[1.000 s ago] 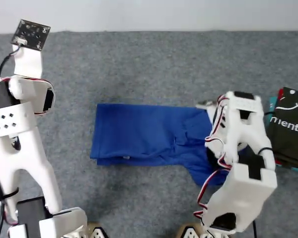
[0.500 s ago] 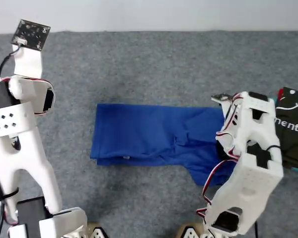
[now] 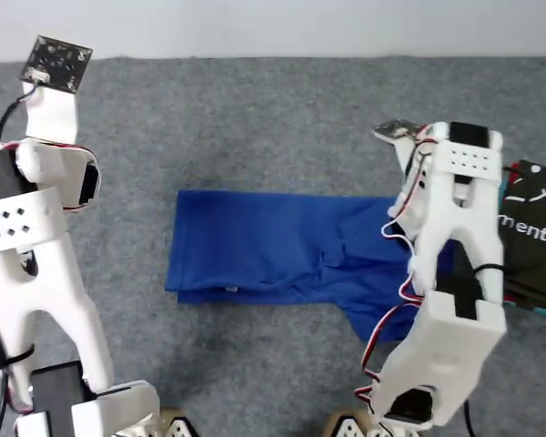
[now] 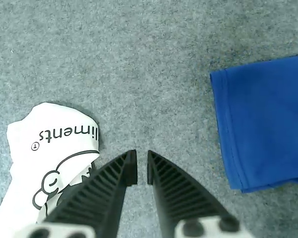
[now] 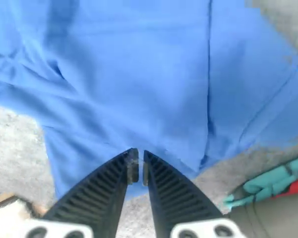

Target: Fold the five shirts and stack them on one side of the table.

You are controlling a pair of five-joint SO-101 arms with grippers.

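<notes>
A blue shirt (image 3: 264, 246) lies partly folded lengthwise in the middle of the grey carpeted table, with a flap sticking out toward the front near its right end. The right arm (image 3: 450, 255) hangs over that right end. In the right wrist view my right gripper (image 5: 137, 166) is shut and empty, just above the blue cloth (image 5: 139, 74). My left gripper (image 4: 137, 166) is shut with nothing in it over bare carpet, between a white printed shirt (image 4: 44, 163) and the blue shirt's edge (image 4: 268, 119).
A stack of folded shirts (image 3: 532, 241), black printed one on top over teal, sits at the table's right edge; its teal and red layers (image 5: 268, 183) lie close beside the right gripper. The left arm (image 3: 36, 237) stands along the left side.
The right arm swung a little to the right, then stretched toward the far side of the table. The blue shirt kept its shape, and the left arm stayed still.
</notes>
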